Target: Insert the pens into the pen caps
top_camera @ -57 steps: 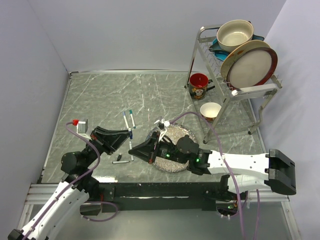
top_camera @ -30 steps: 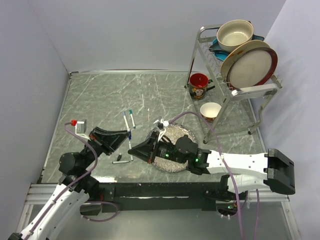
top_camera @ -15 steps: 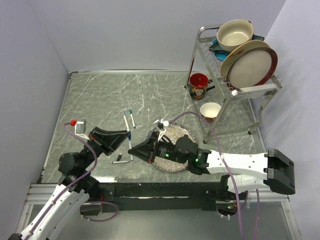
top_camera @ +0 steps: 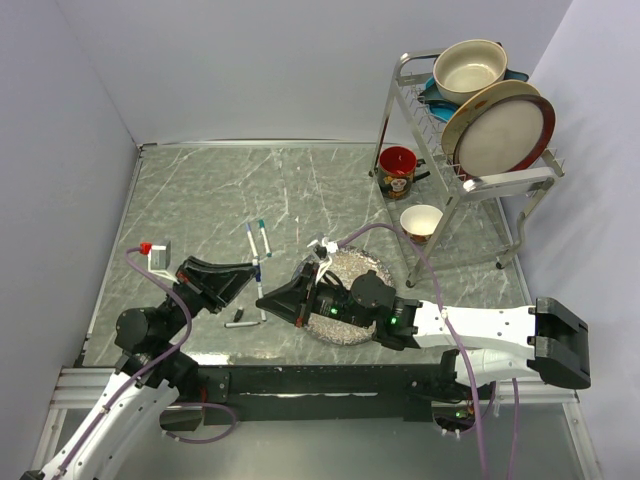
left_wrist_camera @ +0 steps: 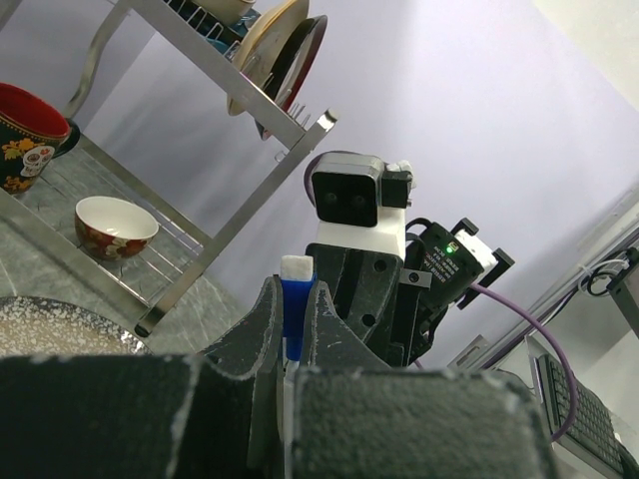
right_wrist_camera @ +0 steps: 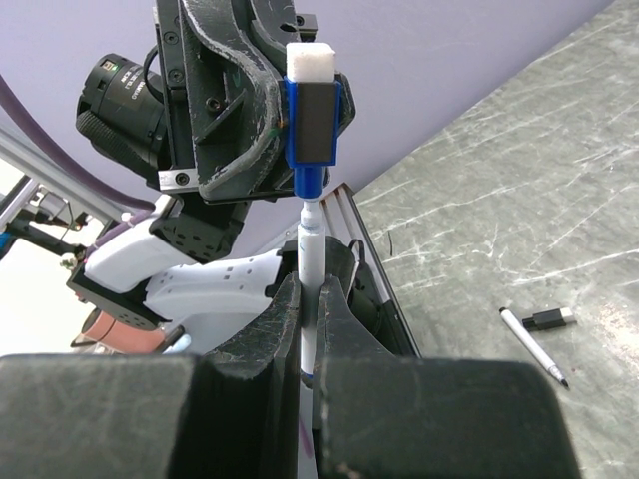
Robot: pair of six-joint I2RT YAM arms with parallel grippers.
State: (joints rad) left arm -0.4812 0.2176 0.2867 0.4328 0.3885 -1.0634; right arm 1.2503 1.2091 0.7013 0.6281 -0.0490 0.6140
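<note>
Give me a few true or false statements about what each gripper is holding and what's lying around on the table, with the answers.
1. The left gripper holds a blue pen cap. True.
2. The right gripper is open and empty. False: it is shut on a white pen.
3. A black cap lies on the table beside a loose pen. True.
4. The red mug sits on the speckled plate. False: the mug stands on the lower shelf of the dish rack, away from the plate.
</note>
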